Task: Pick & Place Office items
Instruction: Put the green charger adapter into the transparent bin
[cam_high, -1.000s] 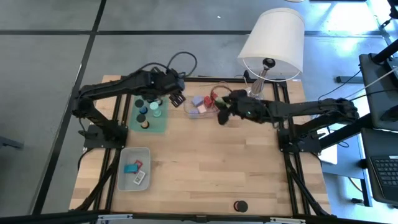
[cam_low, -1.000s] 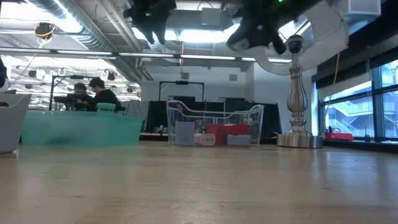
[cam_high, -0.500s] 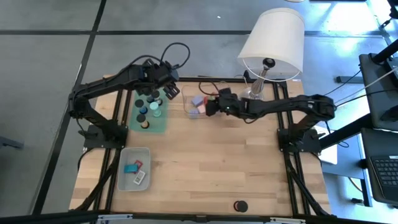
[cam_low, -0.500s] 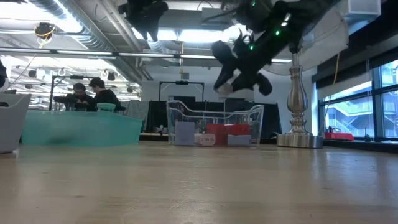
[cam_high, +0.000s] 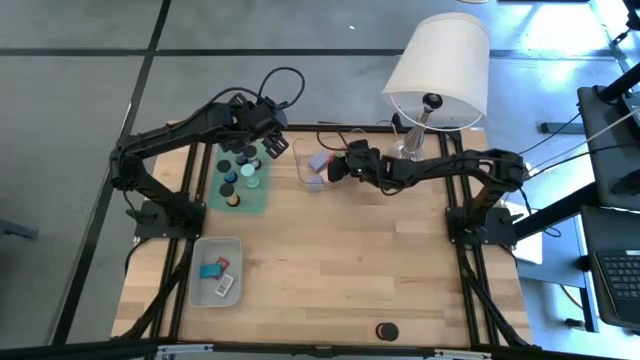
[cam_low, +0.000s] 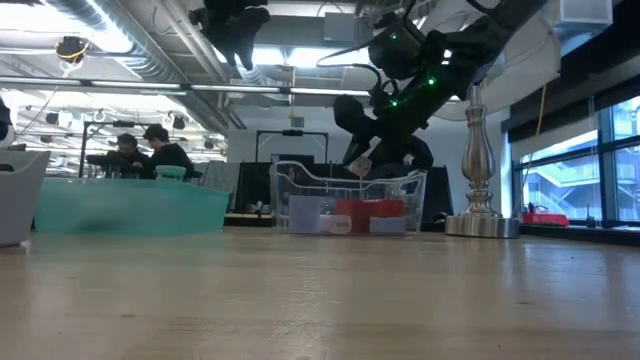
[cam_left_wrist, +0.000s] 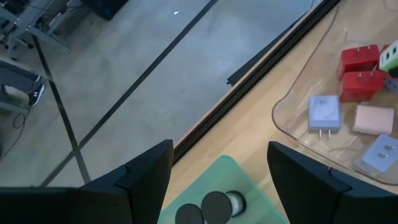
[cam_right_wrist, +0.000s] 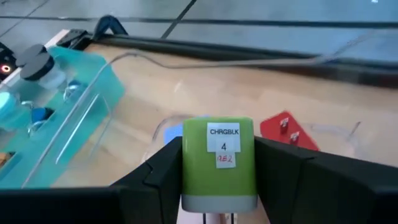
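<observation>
My right gripper (cam_right_wrist: 219, 186) is shut on a green block (cam_right_wrist: 219, 155) labelled "CHRGBLK 4". It hangs just above the clear tray (cam_high: 312, 182) at the table's far middle, also seen in the low view (cam_low: 362, 160). Red (cam_left_wrist: 359, 59), lilac (cam_left_wrist: 324, 112) and pink (cam_left_wrist: 374, 118) blocks lie on that tray's floor. My left gripper (cam_left_wrist: 221, 180) is open and stays high over the far right corner of the green mat (cam_high: 255, 195), where several black round caps (cam_high: 228, 178) stand. My right gripper pinches the green block between its two fingers (cam_right_wrist: 163, 168), one on each of two opposite side faces (cam_right_wrist: 186, 168). The labelled face is turned toward the wrist camera. The fingers come from the table's right, slanting downward. The block is lifted clear above the clear tray.
A white-shaded lamp (cam_high: 437, 65) stands just behind my right arm, its metal stem (cam_low: 478, 150) beside the clear tray. A grey tray (cam_high: 200, 285) at near left holds teal, red and labelled pieces. One black cap (cam_high: 386, 331) lies by the near edge.
My right gripper has moved toward the table's left and far edge and come down, from above the table beside the clear tray to just over the tray's rim. My left gripper shifted slightly toward the left and far edge, then stayed still.
</observation>
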